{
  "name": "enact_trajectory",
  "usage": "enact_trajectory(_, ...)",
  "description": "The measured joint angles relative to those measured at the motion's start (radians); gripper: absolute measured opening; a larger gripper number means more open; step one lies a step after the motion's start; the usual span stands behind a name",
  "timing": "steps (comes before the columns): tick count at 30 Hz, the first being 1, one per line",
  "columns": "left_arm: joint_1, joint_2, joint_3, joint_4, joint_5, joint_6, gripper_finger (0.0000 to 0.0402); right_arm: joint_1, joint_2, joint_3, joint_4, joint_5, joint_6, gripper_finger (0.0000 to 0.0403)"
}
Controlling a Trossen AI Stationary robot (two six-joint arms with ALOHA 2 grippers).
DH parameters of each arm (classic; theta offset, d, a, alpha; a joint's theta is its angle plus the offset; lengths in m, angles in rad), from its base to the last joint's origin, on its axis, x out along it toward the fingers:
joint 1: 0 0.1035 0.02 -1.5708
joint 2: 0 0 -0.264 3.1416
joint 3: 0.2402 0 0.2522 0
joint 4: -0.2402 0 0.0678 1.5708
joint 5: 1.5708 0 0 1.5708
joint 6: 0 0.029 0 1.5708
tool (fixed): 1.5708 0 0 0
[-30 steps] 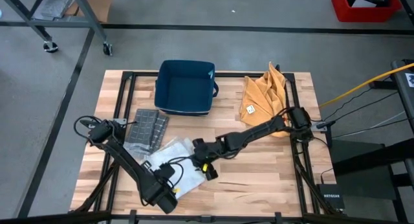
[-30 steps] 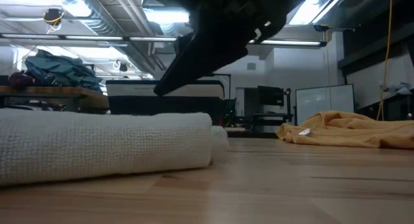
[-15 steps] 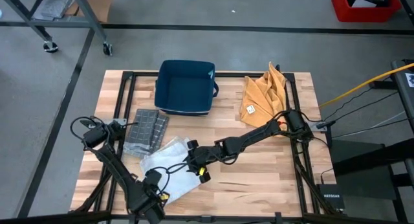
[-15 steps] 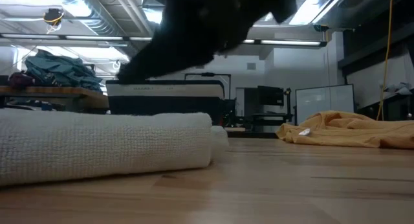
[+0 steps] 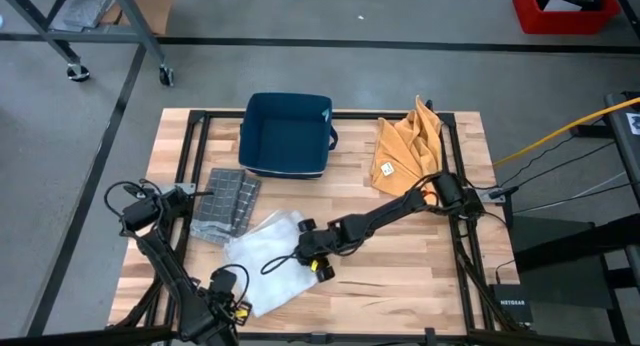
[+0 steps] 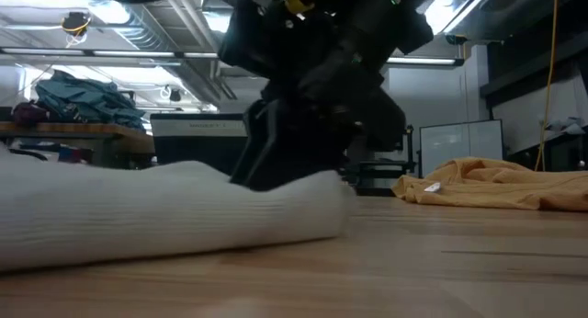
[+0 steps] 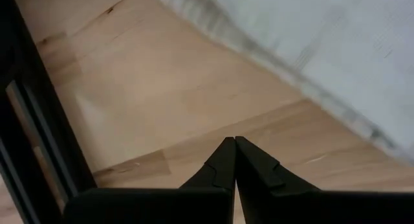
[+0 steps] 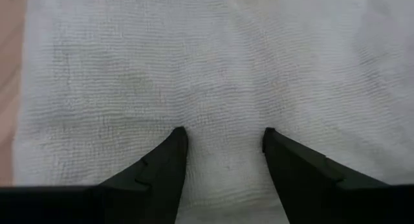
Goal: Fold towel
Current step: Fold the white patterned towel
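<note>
White towel (image 5: 268,261) lies on wooden table (image 5: 400,266), front-left part, near grey mat (image 5: 225,201). Long side runs slanted, from front-left up toward middle of table. Right gripper (image 5: 308,254) sits on towel's right edge, fingers (image 8: 162,166) half open, tips pressing cloth. Left gripper (image 5: 222,308) at front table edge, just off towel, fingers (image 7: 223,162) pressed together, holding nothing. Since before: left gripper pulled back toward front edge; towel shifted slightly right.

Blue bin (image 5: 286,134) at the table's far edge; orange cloth (image 5: 406,151) beside it; grey mat (image 5: 226,200) nearer.
</note>
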State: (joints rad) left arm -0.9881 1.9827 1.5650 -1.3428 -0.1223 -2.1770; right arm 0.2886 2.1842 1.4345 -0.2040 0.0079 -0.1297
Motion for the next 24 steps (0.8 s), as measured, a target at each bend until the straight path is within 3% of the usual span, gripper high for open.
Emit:
enact_trajectory(19, -0.027, 0.0, 0.0, -0.003, -0.008, 0.025, 0.0001, -0.002, -0.132, -0.01, -0.564, 0.134, 0.021, 0.0214)
enact_trajectory(24, -0.027, 0.0, 0.0, 0.002, -0.099, 0.049, 0.0001, 0.0, -0.155, -0.012, -0.617, 0.133, 0.045, 0.0214)
